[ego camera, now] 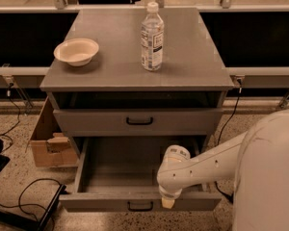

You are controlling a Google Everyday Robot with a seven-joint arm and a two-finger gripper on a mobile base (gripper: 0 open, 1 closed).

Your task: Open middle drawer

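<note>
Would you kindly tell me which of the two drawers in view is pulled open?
The lower one, the middle drawer, juts out showing its grey interior, the claw at its front edge; the drawer above shows only its front.

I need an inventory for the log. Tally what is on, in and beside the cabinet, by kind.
Bowl: 1
Bottle: 1
Drawers in view: 2, the upper drawer and the pulled-out middle drawer
Cardboard box: 1
Gripper, at the middle drawer's front edge: 1
Total: 6
</note>
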